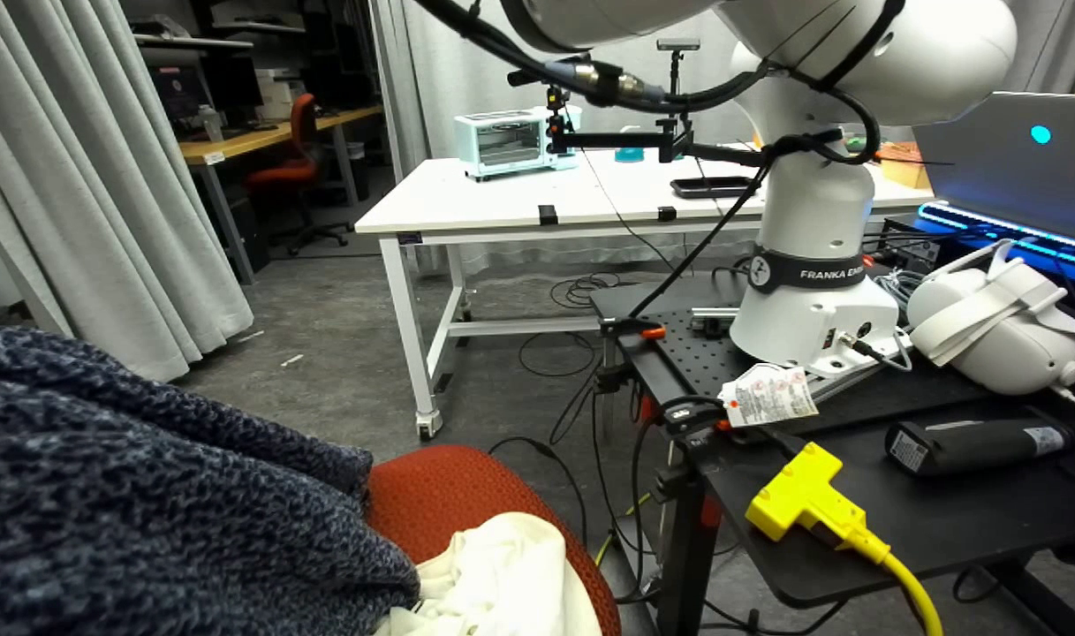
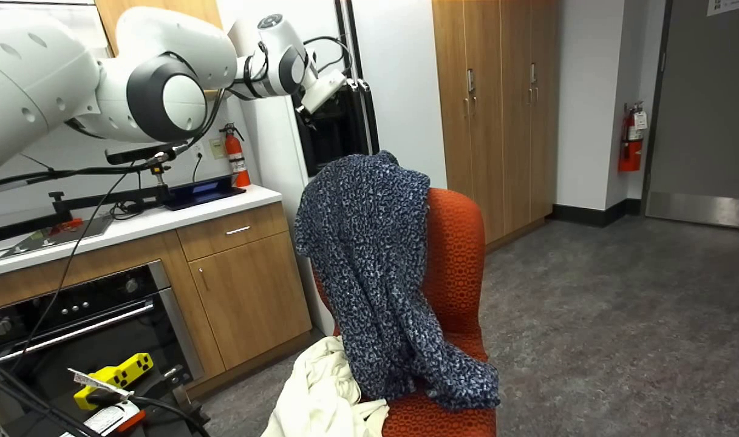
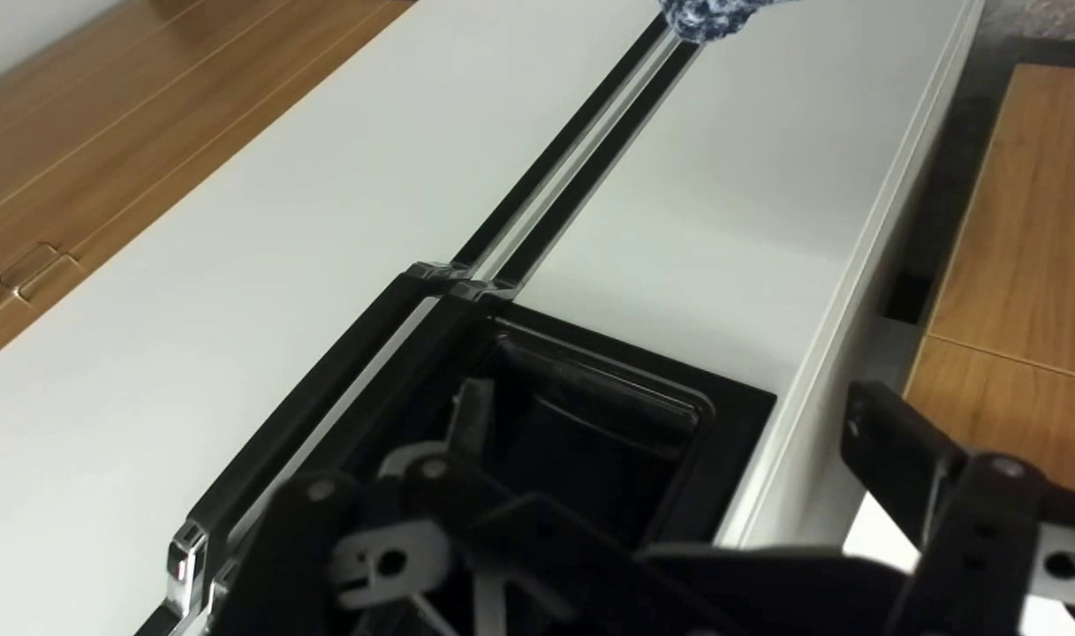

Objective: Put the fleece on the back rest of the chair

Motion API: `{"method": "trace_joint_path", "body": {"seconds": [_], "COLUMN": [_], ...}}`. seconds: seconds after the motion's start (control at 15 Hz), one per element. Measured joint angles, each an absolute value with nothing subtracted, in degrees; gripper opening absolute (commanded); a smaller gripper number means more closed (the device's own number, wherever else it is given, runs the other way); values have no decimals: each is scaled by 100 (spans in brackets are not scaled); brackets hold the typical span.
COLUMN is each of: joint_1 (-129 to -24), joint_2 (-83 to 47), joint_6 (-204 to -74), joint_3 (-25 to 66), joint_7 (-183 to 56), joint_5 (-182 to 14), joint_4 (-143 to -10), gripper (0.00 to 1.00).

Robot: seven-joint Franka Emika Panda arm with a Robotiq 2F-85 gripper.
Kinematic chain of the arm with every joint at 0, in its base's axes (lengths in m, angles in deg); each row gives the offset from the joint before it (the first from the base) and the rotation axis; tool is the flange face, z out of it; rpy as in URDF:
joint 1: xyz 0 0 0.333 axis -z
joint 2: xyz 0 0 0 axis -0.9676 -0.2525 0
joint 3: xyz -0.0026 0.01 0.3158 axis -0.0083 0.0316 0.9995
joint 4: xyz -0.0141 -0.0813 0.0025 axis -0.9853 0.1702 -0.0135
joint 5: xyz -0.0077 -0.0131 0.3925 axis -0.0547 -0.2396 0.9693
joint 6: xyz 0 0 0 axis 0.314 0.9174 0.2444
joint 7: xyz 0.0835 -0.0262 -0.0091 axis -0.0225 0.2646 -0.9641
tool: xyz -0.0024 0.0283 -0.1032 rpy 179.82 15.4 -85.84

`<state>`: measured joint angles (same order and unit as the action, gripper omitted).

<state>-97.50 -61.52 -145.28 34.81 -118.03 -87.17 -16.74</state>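
Note:
The mottled navy-grey fleece [image 2: 369, 243] hangs over the top of the rust-orange back rest [image 2: 457, 243] in an exterior view. It covers the left and middle of the back rest, and its lower end lies on the seat of the chair [image 2: 442, 419]. In an exterior view the fleece [image 1: 166, 495] fills the lower left beside an orange part of the chair [image 1: 444, 481]. A bit of the fleece [image 3: 705, 16] shows at the top of the wrist view. My gripper [image 3: 669, 428] is open and empty. In an exterior view the gripper [image 2: 311, 118] is above and left of the fleece, apart from it.
A cream-white cloth [image 2: 323, 394] lies on the chair seat beside the fleece. A white fridge with a black dispenser [image 3: 608, 424] stands behind the gripper. A counter [image 2: 223, 209] with an oven is at the left. A black cart [image 1: 855, 495] carries the robot base, a headset and cables.

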Motion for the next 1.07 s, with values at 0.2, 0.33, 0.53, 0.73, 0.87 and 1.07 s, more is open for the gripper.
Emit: {"method": "trace_joint_path", "body": {"seconds": [0.2, 0.33, 0.53, 0.73, 0.87, 1.07], "joint_1": [-9897, -10006, -10163, -10317, -10399, -10494], "joint_2": [-5900, -5774, -5625, -5487, -5416, -5342], "joint_6": [-14106, -13766, -13043, -12247, -11823, -11383], "joint_3": [3142, 2891, 2599, 2376, 2280, 2171], "joint_7": [-11434, -11086, -10561, -10147, -9949, -9710], "joint_5": [-8950, -9114, -9263, -9327, -9329, -9329], "joint_4": [-1676, -1677, -1679, -1680, -1680, -1679], "gripper": [100, 100, 100, 100, 100, 100]}}
